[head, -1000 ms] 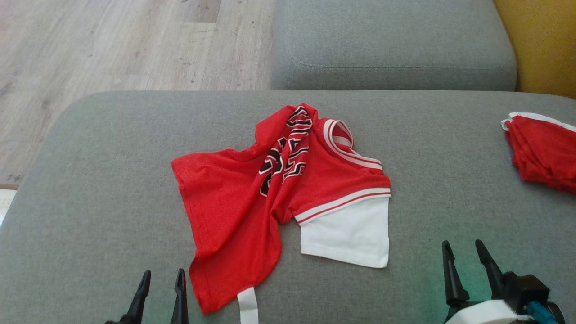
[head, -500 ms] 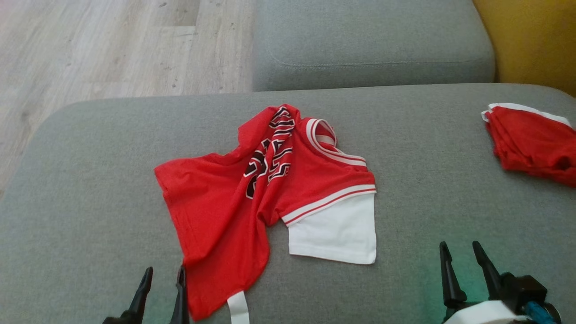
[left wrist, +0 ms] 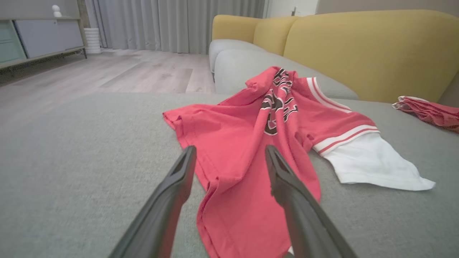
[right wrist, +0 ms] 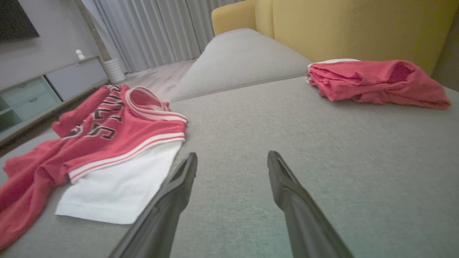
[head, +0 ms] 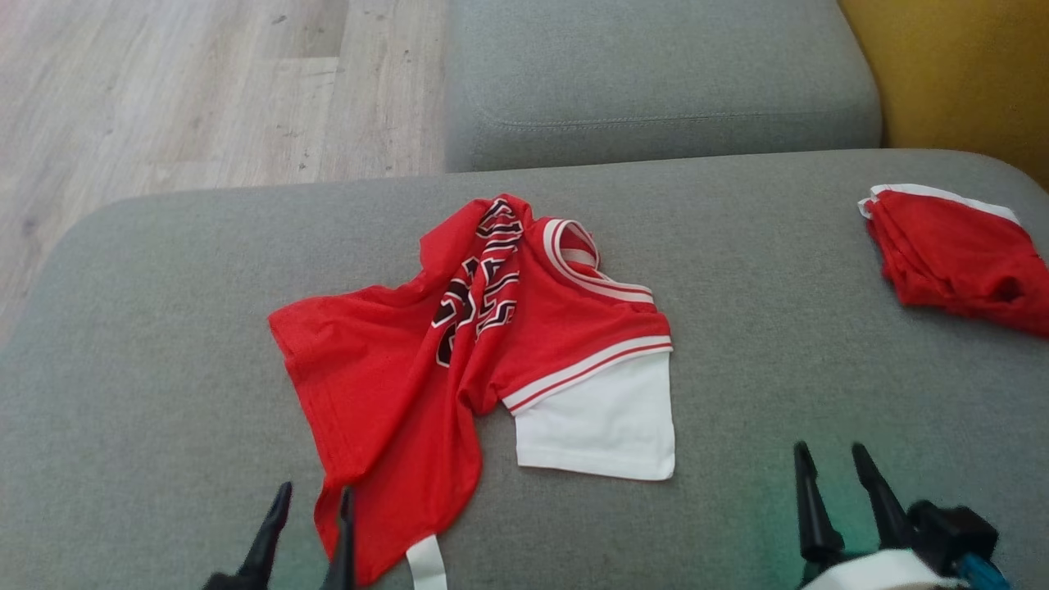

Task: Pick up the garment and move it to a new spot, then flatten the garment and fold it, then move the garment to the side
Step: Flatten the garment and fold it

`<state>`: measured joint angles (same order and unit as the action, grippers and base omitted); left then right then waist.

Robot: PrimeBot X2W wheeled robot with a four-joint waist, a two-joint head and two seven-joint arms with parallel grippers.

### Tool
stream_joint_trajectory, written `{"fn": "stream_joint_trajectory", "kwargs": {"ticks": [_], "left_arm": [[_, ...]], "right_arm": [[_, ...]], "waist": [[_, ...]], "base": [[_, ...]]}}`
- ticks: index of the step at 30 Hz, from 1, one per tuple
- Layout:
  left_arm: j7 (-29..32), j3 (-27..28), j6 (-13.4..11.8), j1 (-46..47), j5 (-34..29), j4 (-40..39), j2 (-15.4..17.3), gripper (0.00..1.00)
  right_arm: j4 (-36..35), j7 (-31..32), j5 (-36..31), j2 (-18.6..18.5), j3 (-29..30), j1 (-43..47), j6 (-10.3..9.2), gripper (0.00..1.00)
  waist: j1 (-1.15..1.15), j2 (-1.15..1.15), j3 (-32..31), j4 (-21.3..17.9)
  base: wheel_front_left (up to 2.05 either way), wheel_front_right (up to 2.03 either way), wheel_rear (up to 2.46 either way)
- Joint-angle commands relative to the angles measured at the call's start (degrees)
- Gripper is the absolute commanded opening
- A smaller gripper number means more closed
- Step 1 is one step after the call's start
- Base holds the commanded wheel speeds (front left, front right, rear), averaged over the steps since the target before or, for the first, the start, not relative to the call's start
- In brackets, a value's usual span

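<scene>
The head camera has turned, sliding the scene leftward; the crumpled red garment (head: 393,385) stays mid-cushion (head: 164,328), its long axis running from the collar toward the cushion's far edge to the hem toward its near edge. The left fingers (head: 269,537) are spread at that hem; the right fingers (head: 807,508) are spread over bare cushion.

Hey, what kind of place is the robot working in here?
Probably a home living room: a grey sofa with yellow backrests, a wood floor, long grey curtains and a low cabinet by the wall.
</scene>
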<state>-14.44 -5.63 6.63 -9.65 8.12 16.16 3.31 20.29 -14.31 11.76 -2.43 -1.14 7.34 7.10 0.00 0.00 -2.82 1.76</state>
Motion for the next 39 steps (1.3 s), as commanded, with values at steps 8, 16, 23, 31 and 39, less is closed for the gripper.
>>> {"fn": "stream_joint_trajectory", "kwargs": {"ticks": [8,16,23,31,39], "left_arm": [[10.07,-7.54,0.76,1.34,-2.75,-5.91,4.19,1.0],[18.53,-10.88,0.81,2.07,-1.08,-4.45,5.11,1.0],[17.24,-12.03,0.54,6.06,-2.36,-0.66,5.77,1.0],[15.82,-12.51,0.52,8.24,-2.26,4.36,6.36,1.0],[15.66,-13.22,0.28,8.89,-2.28,7.49,6.73,1.0]], "right_arm": [[-7.43,9.41,2.25,-0.44,-6.63,-8.54,0.39,1.0],[-3.88,28.74,-1.28,-0.44,-12.93,-11.39,0.39,1.0],[-1.08,31.17,-1.8,-0.44,-11.74,-13.67,0.39,1.0],[1.47,31.93,2.63,-0.44,-15.36,-14.95,0.39,1.0],[2.65,32.31,5.39,-0.44,-17.71,-15.82,0.39,1.0]], "waist": [[0.0,0.0,0.72,-0.19],[0.0,0.0,3.24,1.45],[0.0,0.0,6.3,3.23],[0.0,0.0,7.41,3.83],[0.0,0.0,7.84,3.92]], "base": [[0.0,0.0,0.0],[0.0,0.0,0.0],[0.0,0.0,0.0],[0.0,0.0,0.0],[0.0,0.0,0.0]]}}
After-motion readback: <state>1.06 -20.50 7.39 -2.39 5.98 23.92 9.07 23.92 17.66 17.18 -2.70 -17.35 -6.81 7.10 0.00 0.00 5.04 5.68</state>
